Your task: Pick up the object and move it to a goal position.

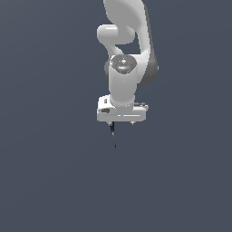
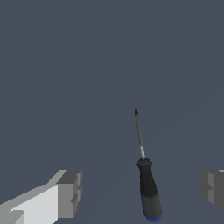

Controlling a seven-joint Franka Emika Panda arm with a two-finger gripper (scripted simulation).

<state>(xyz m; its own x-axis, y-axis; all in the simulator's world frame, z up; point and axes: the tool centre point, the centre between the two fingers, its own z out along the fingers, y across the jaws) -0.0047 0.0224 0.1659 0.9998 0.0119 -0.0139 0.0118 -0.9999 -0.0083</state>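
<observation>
The object (image 2: pixel 148 188) is a screwdriver with a black handle, blue trim and a thin dark shaft. In the wrist view it lies between my two grey fingertips (image 2: pixel 69 192), nearer the far one, touching neither. My gripper (image 2: pixel 141 191) is open with a wide gap. In the exterior view the object (image 1: pixel 113 138) shows only as a thin dark sliver just below the white gripper (image 1: pixel 121 122), toward that view's left side of the hand. The fingers are mostly hidden there.
A plain dark grey surface fills both views. The white arm (image 1: pixel 124 54) rises straight above the hand. No other objects or edges show.
</observation>
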